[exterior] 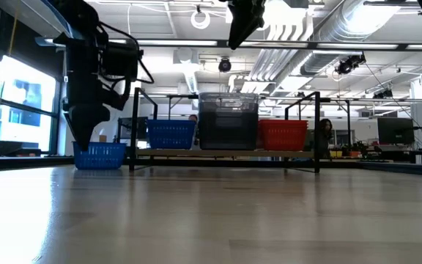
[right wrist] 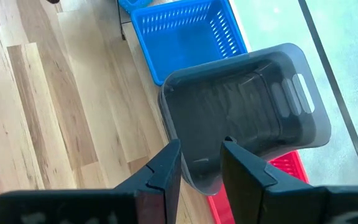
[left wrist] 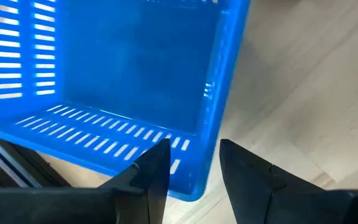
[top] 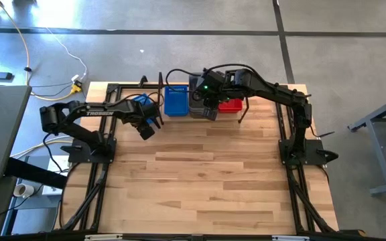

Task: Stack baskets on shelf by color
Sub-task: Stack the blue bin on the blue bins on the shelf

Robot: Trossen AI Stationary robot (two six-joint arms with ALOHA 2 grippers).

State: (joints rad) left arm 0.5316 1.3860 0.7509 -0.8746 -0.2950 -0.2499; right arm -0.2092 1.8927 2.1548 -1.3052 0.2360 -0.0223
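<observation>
Left claw, fingers parted and empty, is straddling the rim of a blue basket sitting on the tabletop beside the shelf. Right claw, narrowly parted, is hovering over the grey stack. Baskets are probably light, stiff, slippery plastic; the rim wall is offering the best hold. "TROSSEN" is showing on the left arm.

Shelf: pale plank in black rod frame, at table's far edge. On it, left to right in low view: blue basket, grey stack (tallest, smoky translucent), red basket, all upright, side by side. Loose blue basket upright on the tabletop, just left of shelf.
</observation>
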